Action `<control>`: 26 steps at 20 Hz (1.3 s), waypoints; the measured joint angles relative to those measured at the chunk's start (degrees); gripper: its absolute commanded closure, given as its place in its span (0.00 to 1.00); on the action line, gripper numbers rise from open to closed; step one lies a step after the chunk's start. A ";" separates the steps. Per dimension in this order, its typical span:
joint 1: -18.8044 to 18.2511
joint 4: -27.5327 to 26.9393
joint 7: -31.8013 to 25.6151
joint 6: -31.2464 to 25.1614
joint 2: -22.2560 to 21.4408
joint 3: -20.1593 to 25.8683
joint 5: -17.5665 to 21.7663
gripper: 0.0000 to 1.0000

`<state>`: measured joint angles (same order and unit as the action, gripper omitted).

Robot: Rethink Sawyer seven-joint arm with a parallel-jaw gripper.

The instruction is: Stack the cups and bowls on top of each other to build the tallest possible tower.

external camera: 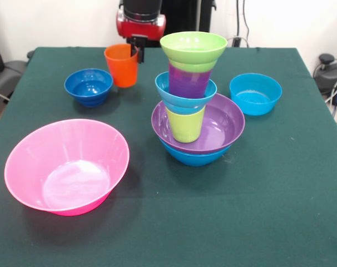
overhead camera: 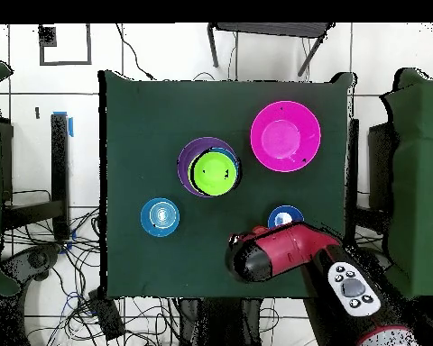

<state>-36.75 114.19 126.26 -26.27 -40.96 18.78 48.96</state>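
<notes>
A: Jaws: seen in the front view at the rim of the orange cup (external camera: 122, 65), one dark finger (external camera: 139, 53) inside the cup's mouth. The rim is clamped.

B: Arm?

A: Red and black arm (overhead camera: 276, 253), recorded from overhead above the desk's (external camera: 268, 211) robot-side edge; the orange cup is hidden beneath it in that view.

B: Tower, itemised from the base.

A: Blue bowl (external camera: 193, 157) at the bottom, purple bowl (external camera: 224, 119) nested in it. Lime green cup (external camera: 185, 124) stood upright inside the purple bowl. Turquoise bowl (external camera: 179, 101) set on that cup, purple cup (external camera: 189, 82) seated in the turquoise bowl, lime green bowl (external camera: 193, 47) on top. The tower (overhead camera: 210, 168) is placed near the desk's middle.

B: Loose items?

A: Pink bowl (external camera: 68, 167), largest, upright, nearest the front camera, well apart from the tower. Dark blue bowl (external camera: 89, 86), small, upright, just beside the orange cup. Second turquoise bowl (external camera: 256, 93), upright, alone on the tower's other side.
</notes>
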 measured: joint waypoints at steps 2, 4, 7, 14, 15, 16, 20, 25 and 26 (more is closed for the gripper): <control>-1.35 0.69 0.00 -1.42 -1.85 0.76 -2.39 1.00; -2.24 1.11 0.00 -2.32 -2.97 1.28 -3.74 1.00; -4.43 2.03 0.00 -4.35 -5.60 2.88 -6.74 1.00; -8.89 3.19 0.00 -9.37 -11.34 7.18 -13.00 1.00; -9.34 3.22 0.00 -10.02 -11.97 7.76 -13.71 1.00; -9.61 3.22 0.00 -10.53 -12.46 8.15 -14.25 1.00; -10.44 3.28 0.00 -12.85 -14.76 10.13 -16.59 1.00; -10.60 3.31 0.00 -15.69 -17.15 12.10 -18.95 1.00; -10.61 3.32 0.00 -16.14 -17.46 12.41 -19.16 1.00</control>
<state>-47.36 117.50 126.26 -42.41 -58.42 31.19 29.80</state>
